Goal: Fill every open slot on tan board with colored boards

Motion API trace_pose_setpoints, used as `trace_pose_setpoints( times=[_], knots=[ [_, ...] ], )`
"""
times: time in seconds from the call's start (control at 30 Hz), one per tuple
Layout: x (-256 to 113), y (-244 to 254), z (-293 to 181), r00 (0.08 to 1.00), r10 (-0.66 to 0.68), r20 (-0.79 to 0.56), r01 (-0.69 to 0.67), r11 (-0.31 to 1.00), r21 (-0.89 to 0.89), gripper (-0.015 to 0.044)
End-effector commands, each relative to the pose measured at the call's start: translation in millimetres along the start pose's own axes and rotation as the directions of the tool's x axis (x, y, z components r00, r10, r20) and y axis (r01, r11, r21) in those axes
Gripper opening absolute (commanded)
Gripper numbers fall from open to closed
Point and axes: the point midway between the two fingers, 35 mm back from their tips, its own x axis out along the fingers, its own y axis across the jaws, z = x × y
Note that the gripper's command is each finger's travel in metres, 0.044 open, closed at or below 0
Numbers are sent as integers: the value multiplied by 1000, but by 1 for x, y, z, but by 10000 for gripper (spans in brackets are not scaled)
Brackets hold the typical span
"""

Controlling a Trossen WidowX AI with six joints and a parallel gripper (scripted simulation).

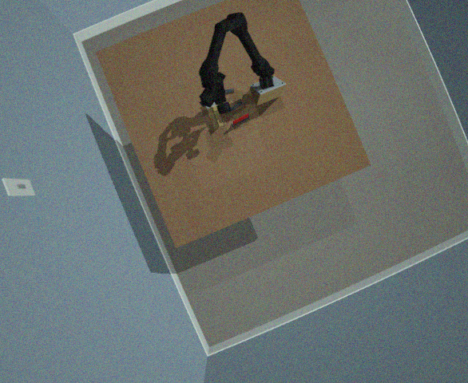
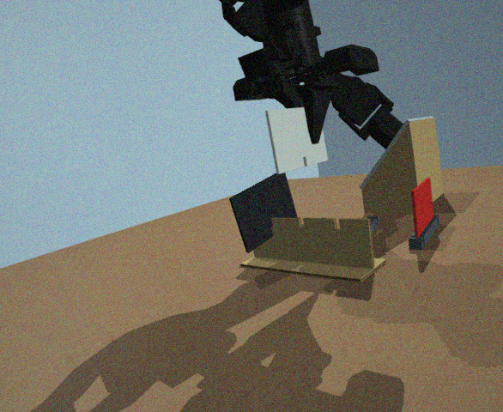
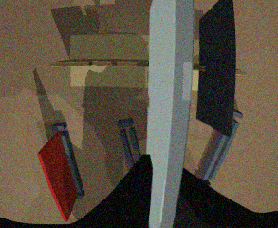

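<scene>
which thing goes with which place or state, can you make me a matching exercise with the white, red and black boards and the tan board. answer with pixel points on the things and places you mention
Things
1. white board [image 2: 286, 139] [image 3: 163, 95]
2. red board [image 2: 422, 207] [image 3: 58, 173] [image 1: 240, 119]
3. black board [image 2: 263, 213] [image 3: 217, 66]
4. tan board [image 2: 320, 241] [image 3: 105, 46]

Places or states
A. upright in a holder [image 2: 415, 243] [image 3: 73, 163]
B. standing on a flat base, with two open slots in its top edge
C. held up in the gripper [image 2: 315, 141]
D. crosswise at one end of the slotted board

Pairs
1-C
2-A
3-D
4-B

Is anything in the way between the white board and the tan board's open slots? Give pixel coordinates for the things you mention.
Nothing visible: the white board [image 2: 289, 139] [image 3: 169, 95] hangs above the tan board [image 2: 320, 241] [image 3: 107, 47]. The black board [image 2: 260, 215] [image 3: 216, 66] stands off to one side.
</scene>
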Motion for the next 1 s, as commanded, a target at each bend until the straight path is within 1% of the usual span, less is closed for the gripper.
trace_pose_setpoints(
  times=[0.0, 0.2, 0.7, 0.97],
  knots=[
    [2, -2, 12, 1000, -7, -1, 7, 1000, 15, 0],
    [5, -3, 16, 1000, -8, -1, 8, 1000, 23, 0],
    [41, -4, 16, 1000, -9, -1, 9, 1000, 23, 0],
    [44, -4, 16, 1000, -9, -1, 9, 1000, 24, 0]
  ],
)
